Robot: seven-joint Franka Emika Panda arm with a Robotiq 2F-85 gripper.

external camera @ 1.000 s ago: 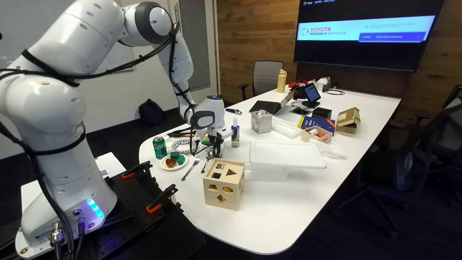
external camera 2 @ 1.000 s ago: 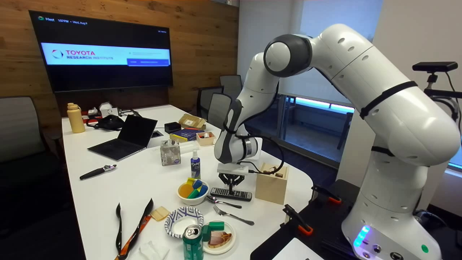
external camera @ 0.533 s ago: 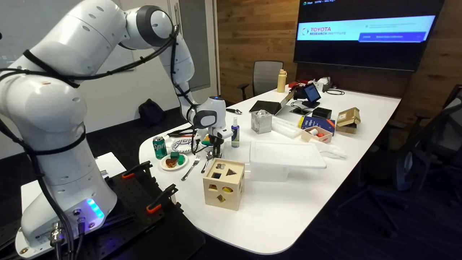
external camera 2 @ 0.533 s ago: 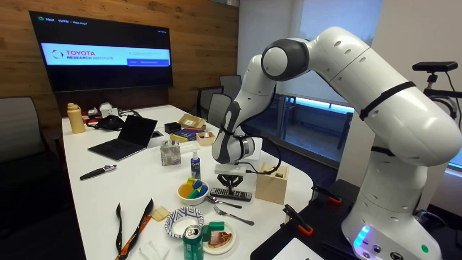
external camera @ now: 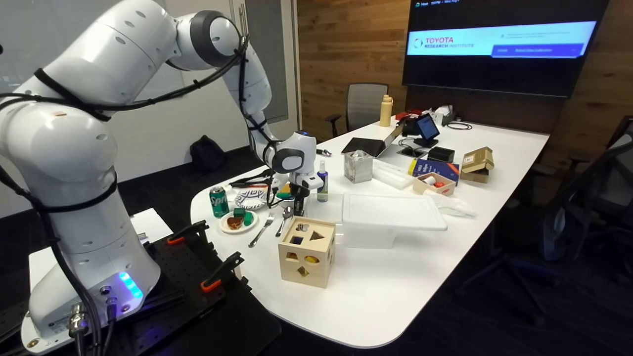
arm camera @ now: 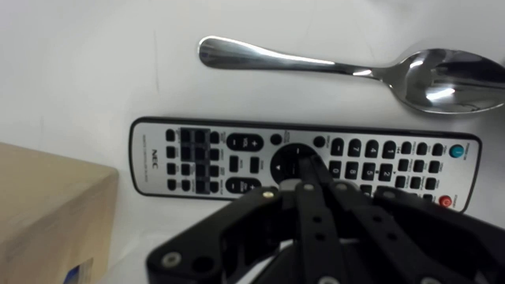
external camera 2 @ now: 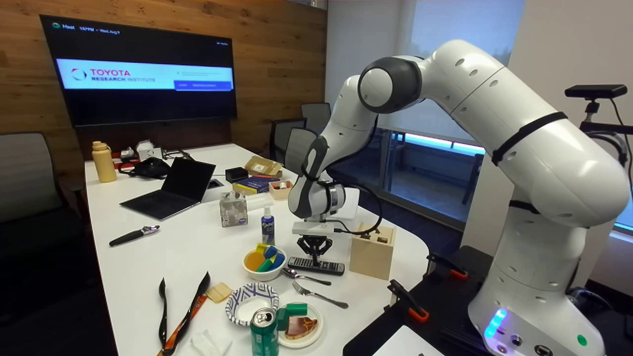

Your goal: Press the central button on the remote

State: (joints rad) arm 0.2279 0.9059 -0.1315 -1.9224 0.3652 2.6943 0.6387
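Observation:
The grey and black remote lies flat on the white table in an exterior view and spans the wrist view. Its round black pad holds the central button, which the fingertips partly cover. My gripper is shut with nothing between its fingers and points down over the right part of the pad. It shows over the remote in one exterior view. I cannot tell whether the tips touch the buttons. In an exterior view the remote is hidden behind the wooden box.
A spoon lies close along one long side of the remote, with a fork beyond. The wooden box stands near one end. A bowl of coloured pieces, a spray bottle and a lidded clear bin stand around.
My hand has shifted slightly and sunk a little, moving right in one exterior view and slightly left in another. The fingers stay shut over the remote, which has not visibly moved.

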